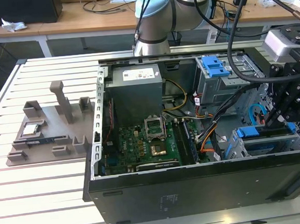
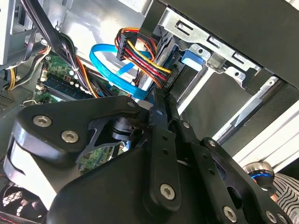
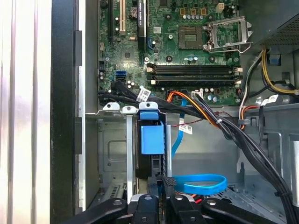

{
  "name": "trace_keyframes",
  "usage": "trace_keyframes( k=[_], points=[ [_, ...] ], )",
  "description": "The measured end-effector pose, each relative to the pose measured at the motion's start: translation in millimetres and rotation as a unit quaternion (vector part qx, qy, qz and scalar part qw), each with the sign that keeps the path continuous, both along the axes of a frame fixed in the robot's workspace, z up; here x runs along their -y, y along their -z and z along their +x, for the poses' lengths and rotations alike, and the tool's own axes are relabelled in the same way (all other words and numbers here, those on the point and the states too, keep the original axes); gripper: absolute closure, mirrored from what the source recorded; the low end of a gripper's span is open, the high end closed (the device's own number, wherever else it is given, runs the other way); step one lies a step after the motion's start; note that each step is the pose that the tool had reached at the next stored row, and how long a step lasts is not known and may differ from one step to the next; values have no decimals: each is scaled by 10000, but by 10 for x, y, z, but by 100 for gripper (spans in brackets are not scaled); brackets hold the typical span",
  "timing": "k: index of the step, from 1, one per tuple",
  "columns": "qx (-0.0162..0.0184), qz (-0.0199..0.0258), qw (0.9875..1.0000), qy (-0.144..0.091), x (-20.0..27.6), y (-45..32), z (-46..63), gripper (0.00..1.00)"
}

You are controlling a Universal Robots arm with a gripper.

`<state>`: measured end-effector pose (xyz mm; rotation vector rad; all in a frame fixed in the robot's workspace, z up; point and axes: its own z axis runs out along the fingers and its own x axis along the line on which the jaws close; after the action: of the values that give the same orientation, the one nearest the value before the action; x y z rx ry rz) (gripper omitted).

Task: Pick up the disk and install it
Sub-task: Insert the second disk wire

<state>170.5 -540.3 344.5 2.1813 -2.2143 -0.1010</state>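
Slotted table (image 1: 43, 203) carried the open computer case (image 1: 197, 186), lying on its side. The arm (image 1: 155, 13) stood behind it, its wrist reaching down into the case at the exterior view's right. A grey parts fixture (image 1: 48, 135) sat on the table well apart, toward the exterior view's left.

Inside the case the motherboard (image 3: 187, 46) was bare, CPU socket open. The drive cage (image 3: 110, 154) lay beside the board, against the case wall.

The gripper (image 3: 164, 184) was at the mouth of the cage. In the second wrist view its fingers (image 2: 159, 121) were drawn together into a narrow blade with nothing visible between them. The tip was at or just beside the disk's near edge. I couldn't tell whether it was touching.

The disk (image 3: 152, 137) stood on edge in the cage slot between the metal rails, with its blue frame and tab toward the board. It was off the fixture and already in the bay.

My read: pick done, install step in hand, and this looked like a push, not a carry. I couldn't confirm from these views whether the disk was fully seated.

Finishing the seat would call for a straight push along the rails with no twist. The blue data cable (image 3: 201, 183) looped just beside the fingers, and the power cable bundle (image 2: 140, 58) hung near the bay. Either could snag.
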Motion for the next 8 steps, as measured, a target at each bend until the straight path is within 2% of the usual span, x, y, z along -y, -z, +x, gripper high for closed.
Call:
trace_keyframes(
  k=[8],
  points=[
    [-1,2,10000,-5,2,14,0,84]
  ],
)
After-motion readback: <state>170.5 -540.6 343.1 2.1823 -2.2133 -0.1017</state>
